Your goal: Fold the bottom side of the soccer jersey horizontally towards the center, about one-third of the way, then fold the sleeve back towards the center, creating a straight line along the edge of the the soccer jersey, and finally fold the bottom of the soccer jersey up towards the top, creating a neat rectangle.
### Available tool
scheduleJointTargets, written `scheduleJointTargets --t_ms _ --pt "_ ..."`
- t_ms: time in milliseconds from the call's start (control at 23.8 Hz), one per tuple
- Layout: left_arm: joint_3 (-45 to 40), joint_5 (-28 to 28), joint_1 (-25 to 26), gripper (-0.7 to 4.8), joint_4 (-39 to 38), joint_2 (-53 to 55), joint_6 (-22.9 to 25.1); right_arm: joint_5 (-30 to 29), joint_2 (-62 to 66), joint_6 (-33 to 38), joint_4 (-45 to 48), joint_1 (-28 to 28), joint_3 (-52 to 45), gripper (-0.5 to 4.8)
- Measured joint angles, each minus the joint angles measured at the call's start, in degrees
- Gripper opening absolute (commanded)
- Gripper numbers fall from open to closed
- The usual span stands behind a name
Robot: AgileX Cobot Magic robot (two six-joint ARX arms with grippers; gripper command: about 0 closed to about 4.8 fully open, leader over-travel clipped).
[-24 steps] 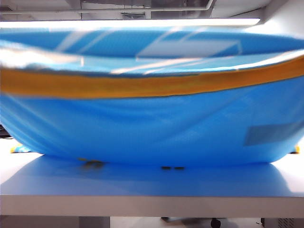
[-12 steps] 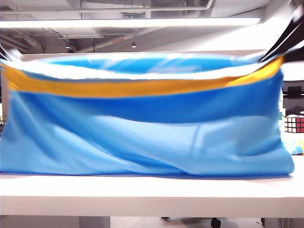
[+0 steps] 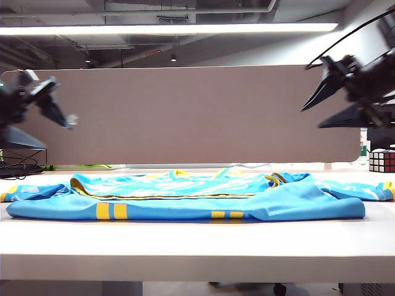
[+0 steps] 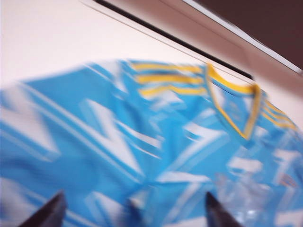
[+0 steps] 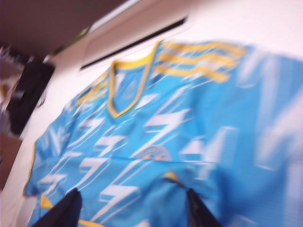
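A: While the soccer jersey (image 3: 185, 198) lies flat on the white table (image 3: 197, 243), where are the two grippers?

B: Both are up in the air, well above the cloth. The left gripper (image 3: 62, 114) hangs at the left side of the exterior view, and the right gripper (image 3: 316, 98) at the right side. Neither one touches the shirt.

A: How do the fingers stand?

B: Spread wide on both, with nothing between them. In the left wrist view two dark fingertips (image 4: 47, 213) stand far apart, and the jersey's streaked front (image 4: 142, 156) fills the space beyond them. The right wrist view shows the same: two dark fingertips (image 5: 64, 210) set wide, with the blue and white fabric (image 5: 156, 137) past them.

A: And the jersey itself, relative to those fingers?

B: Below both pairs, between the two arms. The bottom of the soccer jersey (image 3: 166, 195), its yellow band with dark piping, lies on top of the streaked cloth, back from the near fold. That near fold shows plain blue with short yellow bars (image 3: 111, 211). The yellow V-neck collar (image 4: 236, 106) lies beyond the left fingers and also beyond the right ones (image 5: 128, 85).

A: Anything else near?

B: A sleeve sticks out at each end. A Rubik's cube (image 3: 382, 161) sits at the far right, beneath the right gripper's side and apart from the shirt. A grey partition (image 3: 185, 114) stands behind the table. Both wrist views are blurred.
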Motion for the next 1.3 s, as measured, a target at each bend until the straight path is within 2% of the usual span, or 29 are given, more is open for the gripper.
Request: scheduleJointTargets --t_ms 84,210,336,505,589,631,883,1093,1135,1220,1262,1304 --pt "0.15 -1.31 3.67 3.81 -2.43 -0.48 1.11 0.22 -0.92 -1.92 -4.55 -4.15 0.46 2.74" --pt "0.04 -4.2 9.09 3.81 -10.03 -0.42 2.12 3.52 -0.15 -8.2 -17.25 -9.46 0.2 2.74" --pt "0.0 -5.84 10.84 3.81 -11.65 -0.22 2.45 5.95 0.07 -11.13 -20.61 -12.22 -0.57 2.75" --pt "0.02 -5.79 9.11 3.81 -11.21 3.56 2.45 9.42 0.13 -13.49 -20.65 -12.0 -0.57 2.82" --pt "0.02 -5.77 8.04 3.81 -11.23 5.35 2.56 9.88 0.92 -14.29 -20.55 -11.65 -0.46 3.28" --pt "0.02 -5.7 7.52 3.81 -11.15 6.19 2.6 9.92 1.57 -14.4 -20.52 -11.58 -0.46 3.34" --pt "0.37 -5.38 4.92 3.62 -5.33 9.16 2.86 9.51 7.32 -14.53 -20.5 -10.82 -0.46 3.34" --pt "1.33 -3.43 2.89 3.58 -0.17 12.33 2.82 8.72 9.73 -14.73 -15.52 -8.48 0.11 3.32" --pt "1.55 -3.3 2.67 2.87 0.31 12.76 2.82 8.83 9.92 -14.73 -14.93 -8.2 0.11 3.1" --pt "1.55 -3.32 2.01 1.4 1.88 13.86 2.8 9.84 10.45 -14.75 -13.49 -7.13 0.15 1.88" --pt "1.53 -3.19 1.99 1.04 2.38 14.38 2.75 10.29 10.67 -14.73 -13.18 -6.88 0.15 1.44" --pt "1.49 -3.17 1.99 0.46 2.47 14.49 2.62 10.84 10.84 -14.75 -13.14 -6.67 0.13 0.74"
